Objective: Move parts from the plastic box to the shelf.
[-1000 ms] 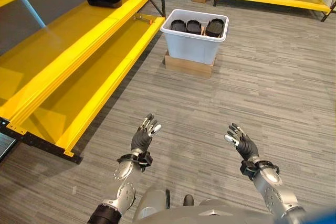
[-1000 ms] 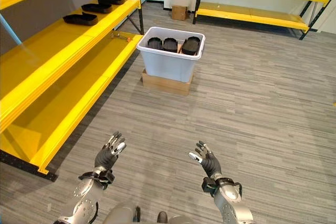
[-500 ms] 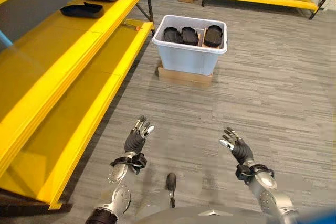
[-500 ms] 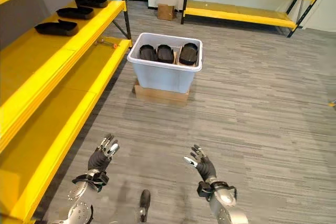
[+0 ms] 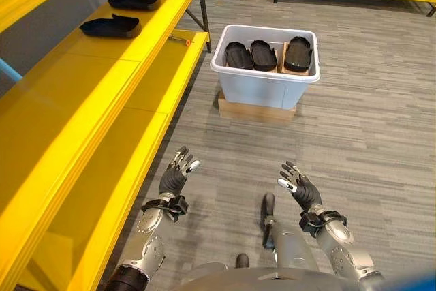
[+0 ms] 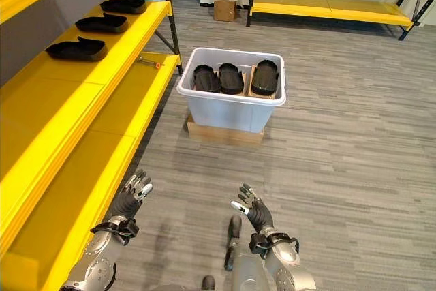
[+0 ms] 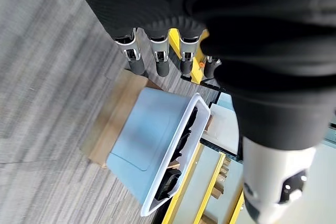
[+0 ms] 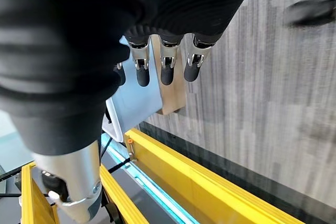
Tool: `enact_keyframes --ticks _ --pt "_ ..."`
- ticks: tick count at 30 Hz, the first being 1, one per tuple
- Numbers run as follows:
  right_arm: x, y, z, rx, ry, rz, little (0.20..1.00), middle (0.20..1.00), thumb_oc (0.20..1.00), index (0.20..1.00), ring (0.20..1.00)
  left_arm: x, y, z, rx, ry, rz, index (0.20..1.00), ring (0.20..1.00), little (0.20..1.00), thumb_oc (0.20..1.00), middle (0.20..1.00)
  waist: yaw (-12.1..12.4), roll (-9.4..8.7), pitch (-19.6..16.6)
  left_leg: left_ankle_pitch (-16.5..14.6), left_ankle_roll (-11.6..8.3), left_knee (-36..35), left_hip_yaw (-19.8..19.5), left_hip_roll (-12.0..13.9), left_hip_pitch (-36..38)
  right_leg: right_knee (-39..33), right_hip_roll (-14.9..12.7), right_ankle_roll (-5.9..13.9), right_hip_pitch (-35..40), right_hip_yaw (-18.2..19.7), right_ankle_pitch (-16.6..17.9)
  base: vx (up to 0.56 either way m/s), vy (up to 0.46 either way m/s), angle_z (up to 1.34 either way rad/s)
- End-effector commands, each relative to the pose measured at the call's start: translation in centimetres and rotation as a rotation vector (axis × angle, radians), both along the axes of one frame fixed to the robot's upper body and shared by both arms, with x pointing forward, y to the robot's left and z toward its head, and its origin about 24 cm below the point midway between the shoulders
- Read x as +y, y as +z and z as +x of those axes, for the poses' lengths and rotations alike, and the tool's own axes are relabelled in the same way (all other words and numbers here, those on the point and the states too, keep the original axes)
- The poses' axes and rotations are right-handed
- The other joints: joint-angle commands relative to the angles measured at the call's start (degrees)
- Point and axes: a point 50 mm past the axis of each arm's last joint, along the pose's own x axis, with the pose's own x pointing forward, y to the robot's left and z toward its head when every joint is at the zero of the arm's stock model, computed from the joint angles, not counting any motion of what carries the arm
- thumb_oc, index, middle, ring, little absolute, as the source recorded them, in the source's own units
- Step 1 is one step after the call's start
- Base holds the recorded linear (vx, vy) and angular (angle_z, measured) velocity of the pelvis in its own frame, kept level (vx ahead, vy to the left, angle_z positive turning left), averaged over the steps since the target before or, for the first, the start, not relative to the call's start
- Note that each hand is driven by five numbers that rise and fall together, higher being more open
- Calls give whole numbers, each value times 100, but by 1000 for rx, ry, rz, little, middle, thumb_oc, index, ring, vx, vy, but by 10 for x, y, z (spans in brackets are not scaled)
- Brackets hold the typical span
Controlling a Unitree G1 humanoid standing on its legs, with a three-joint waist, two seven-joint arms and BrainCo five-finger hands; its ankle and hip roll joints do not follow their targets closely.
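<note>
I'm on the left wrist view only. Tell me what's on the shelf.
Observer: Three black parts lie in a row on the yellow shelf's middle level, to the robot's left.
Operator: Report how many are in the plastic box.
Observer: Three black parts stand side by side in the plastic box, which sits on a cardboard box.
Operator: Give me the right hand.
Observer: The right hand is open and empty, raised above the floor short of the box, level with the left hand.
</note>
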Motion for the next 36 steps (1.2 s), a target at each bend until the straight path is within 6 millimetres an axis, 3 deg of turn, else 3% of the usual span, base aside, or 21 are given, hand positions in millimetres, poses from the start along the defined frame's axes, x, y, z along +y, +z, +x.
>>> enact_keyframes --ticks 1,4,6,8,9,10,11,12,13,14,16,17,19,20,25,30,31,32,33,34,36 --pt "0 13 7 -86 26 -6 1000 1000 1000 1000 1000 -1 13 -2 -89 -32 24 1000 1000 1000 1000 1000 58 -123 -342 -330 -262 421 63 454 -146 -205 -36 325 783 71 716 650 -249 34" --pt "-3 15 8 -95 14 -13 1000 1000 1000 1000 1000 -6 13 1 -88 -33 -2 1000 1000 1000 1000 1000 28 -95 -440 -383 -407 838 56 580 -141 -36 58 216 923 44 599 403 -173 20" --pt "-8 19 11 -112 11 -30 1000 1000 1000 1000 1000 -11 14 1 -96 -50 -13 1000 1000 1000 1000 1000 35 -22 -452 309 -797 2549 219 823 -633 -2 260 -23 1303 12 272 461 -248 15" --pt "-12 21 13 -122 -2 -41 1000 1000 1000 1000 1000 -9 16 0 -99 -40 -6 1000 1000 1000 1000 1000 123 -78 -278 1132 -1181 4077 263 838 -1387 -32 296 -174 1622 60 88 189 -173 0" --pt "-14 23 15 -131 -7 -47 1000 1000 1000 1000 1000 -7 16 1 -94 -27 -6 1000 1000 1000 1000 1000 175 -163 -167 1301 -1196 4517 294 769 -1643 -31 272 -258 1703 127 29 177 -187 13" --pt "-15 25 15 -134 -11 -53 1000 1000 1000 1000 1000 -7 15 0 -89 -22 -12 1000 1000 1000 1000 1000 225 -218 -99 1189 -1063 4660 387 815 -1873 -35 267 -312 1805 163 -47 129 -124 -1" --pt "-16 25 15 -134 -11 -53 1000 1000 1000 1000 1000 -7 15 0 -90 -22 -12 1000 1000 1000 1000 1000 239 -198 -90 1164 -1061 4690 395 837 -1873 -32 289 -314 1810 173 -50 206 -116 -39" --pt "-18 24 15 -128 -26 -68 1000 1000 1000 1000 1000 -7 14 0 -80 -14 -25 1000 1000 1000 1000 1000 335 -242 -19 880 -826 4297 596 930 -2335 -52 285 -343 1980 253 -147 216 -60 -57" --pt "-19 24 16 -126 -34 -66 1000 1000 1000 1000 1000 -7 13 -1 -76 -11 -27 1000 1000 1000 1000 1000 390 -271 -6 680 -709 3883 626 914 -2540 -46 274 -324 2065 300 -192 215 -64 -47" --pt "-19 24 16 -126 -34 -66 1000 1000 1000 1000 1000 -7 13 -1 -76 -11 -26 1000 1000 1000 1000 1000 386 -286 -15 701 -706 3860 629 899 -2544 -46 258 -322 2052 298 -189 237 18 -27" --pt "-24 21 12 -120 -45 -76 1000 1000 1000 1000 1000 -2 12 -6 -72 -18 -1 1000 1000 1000 1000 1000 429 -298 -49 563 -575 2295 622 1007 -2604 -64 293 -266 2198 464 -351 264 37 -35" --pt "-24 21 12 -120 -45 -76 1000 1000 1000 1000 1000 -2 12 -6 -72 -18 -1 1000 1000 1000 1000 1000 425 -312 -56 596 -573 2251 624 992 -2593 -65 278 -265 2189 462 -348 212 37 -21" --pt "-25 18 8 -104 -56 -89 1000 1000 1000 1000 1000 -1 11 -6 -69 -20 28 1000 1000 1000 1000 1000 453 -228 -82 1182 -663 718 499 1150 -2633 -168 414 -251 2356 500 -444 309 74 0" --pt "-25 18 10 -111 -54 -105 1000 1000 1000 1000 1000 0 12 -5 -74 -20 47 1000 1000 1000 1000 1000 526 -178 -55 1479 -734 -78 216 1159 -2728 -256 519 -243 2517 633 -499 383 108 16" --pt "-23 14 5 -89 -47 -92 1000 1000 1000 1000 1000 2 11 -6 -79 -5 49 1000 1000 1000 1000 1000 496 -80 -199 1744 -817 -302 170 1212 -2381 -322 517 -163 2735 799 -644 262 143 -43" --pt "-20 13 6 -80 -52 -75 1000 1000 1000 1000 1000 6 16 -2 -100 25 46 1000 1000 1000 1000 1000 497 -109 -377 1291 -547 165 448 1024 -2253 108 59 28 2859 888 -816 317 235 -48" --pt "-15 15 9 -95 -31 -70 1000 1000 1000 1000 1000 7 19 0 -109 24 53 1000 1000 1000 1000 1000 506 -136 -433 1056 -442 307 533 907 -2184 412 -126 142 2824 855 -833 321 230 -43" --pt "-15 15 9 -95 -31 -70 1000 1000 1000 1000 1000 7 19 0 -109 24 53 1000 1000 1000 1000 1000 508 -140 -433 1051 -440 313 537 904 -2186 420 -130 144 2821 858 -839 412 303 -35" --pt "-11 16 11 -103 -13 -66 1000 1000 1000 1000 1000 8 22 1 -118 23 60 1000 1000 1000 1000 1000 517 -145 -466 822 -308 447 585 774 -2093 927 -285 264 2663 887 -710 194 151 -7" --pt "-11 16 11 -103 -12 -66 1000 1000 1000 1000 1000 8 22 1 -118 23 60 1000 1000 1000 1000 1000 523 -148 -467 817 -306 454 592 773 -2098 942 -288 266 2651 894 -718 277 229 -6" --pt "-4 16 13 -105 1 -47 1000 1000 1000 1000 1000 9 22 3 -116 21 72 1000 1000 1000 1000 1000 491 -113 -428 615 -141 581 587 607 -1953 1929 -441 407 2251 955 -197 217 213 -3"
